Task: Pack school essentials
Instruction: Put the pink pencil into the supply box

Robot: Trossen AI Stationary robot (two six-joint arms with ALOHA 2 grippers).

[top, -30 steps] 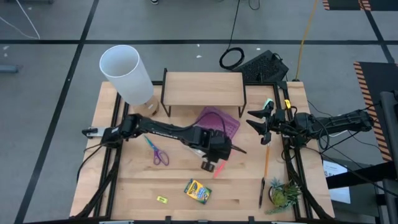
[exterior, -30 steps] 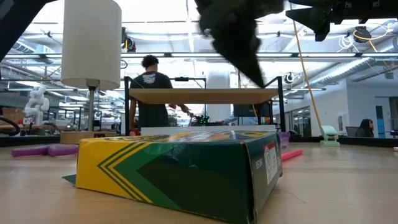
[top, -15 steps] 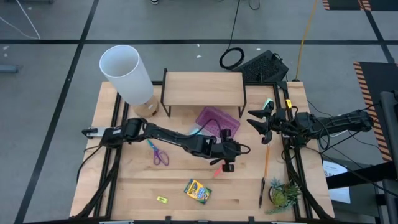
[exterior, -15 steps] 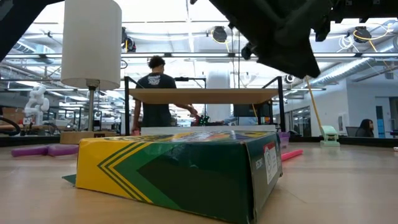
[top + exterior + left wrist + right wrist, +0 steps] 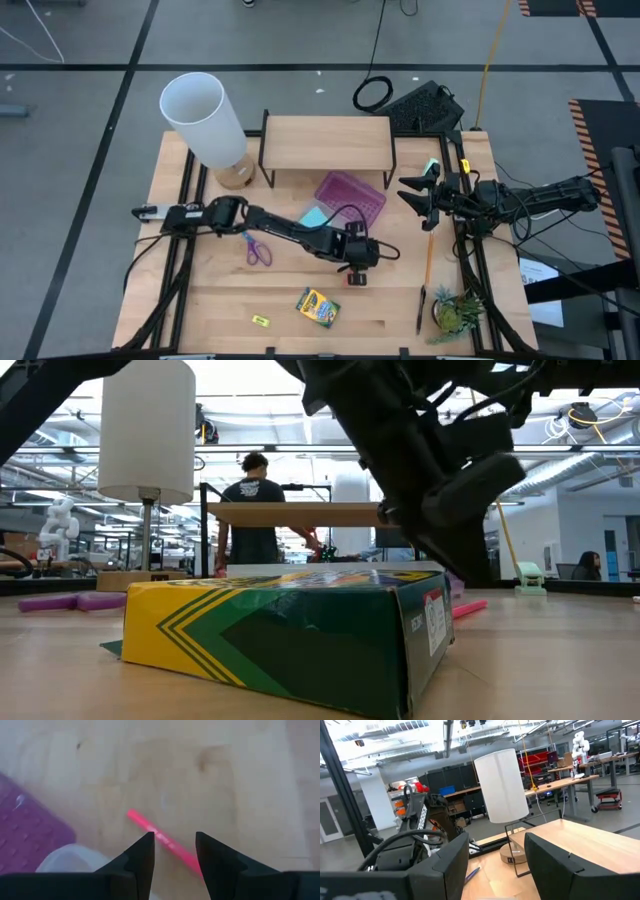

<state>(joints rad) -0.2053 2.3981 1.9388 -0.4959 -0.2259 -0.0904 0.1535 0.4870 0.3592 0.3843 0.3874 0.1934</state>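
Left gripper (image 5: 356,276) has dropped lower beside the purple-lidded case (image 5: 350,196), fingers (image 5: 141,857) apart. Pink pen (image 5: 165,841) lies on the wood between them, untouched. Right gripper (image 5: 412,194) waits near the case, fingers spread.

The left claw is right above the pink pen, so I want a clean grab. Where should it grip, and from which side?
Grip the pink pen mid-shaft, straight down from above: it lies flat on the table, slanted between the open left claw fingers. Turn so the fingers cross the shaft, which looks thin enough to roll.
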